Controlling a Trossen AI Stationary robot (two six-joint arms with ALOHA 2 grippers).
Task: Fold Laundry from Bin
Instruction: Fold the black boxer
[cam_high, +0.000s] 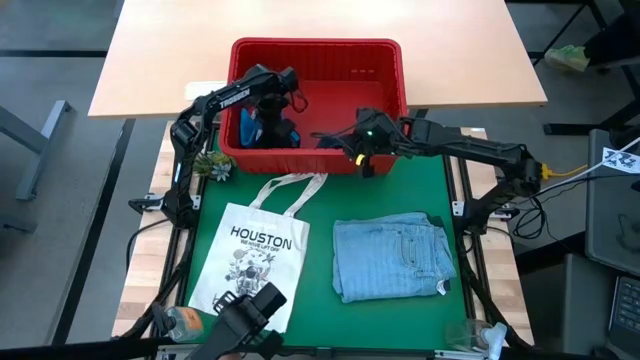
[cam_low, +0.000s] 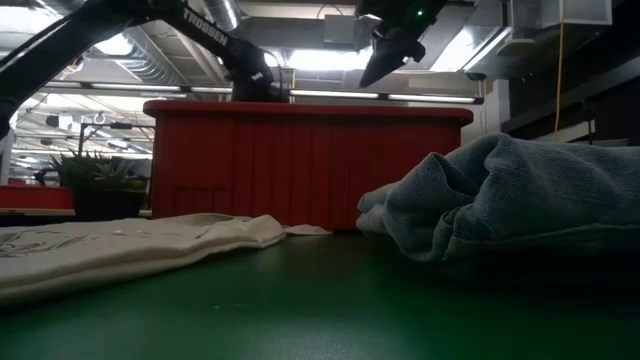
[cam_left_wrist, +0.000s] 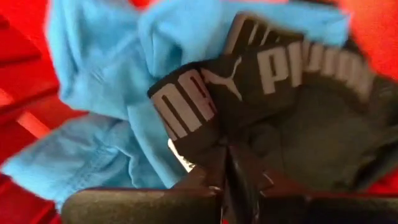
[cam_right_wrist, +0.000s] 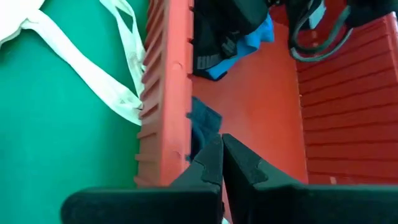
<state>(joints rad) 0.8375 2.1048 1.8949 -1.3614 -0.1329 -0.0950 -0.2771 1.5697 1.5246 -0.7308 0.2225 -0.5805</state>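
Red bin (cam_high: 385, 60): a slotted plastic basket set at the far edge of the green mat (cam_high: 390, 195), its long axis running left to right across the table.
Tote bag (cam_high: 252, 262): laid flat on the mat's left side, handles pointed toward the bin.
Left gripper (cam_high: 275, 105): reached down into the bin's left half; in the left wrist view the fingers (cam_left_wrist: 214, 168) are seen pressed together on the dark garment (cam_left_wrist: 311, 118), at its logo waistband.
Bright blue garment (cam_left_wrist: 112, 81): bunched in the bin under and beside the dark one, touching it.
Right gripper (cam_high: 362, 150): held above the bin's near rim, right of centre; jaws fully closed, nothing between them.
Folded denim (cam_high: 392, 258): laid on the mat's right side, wider than deep, long axis running left to right.
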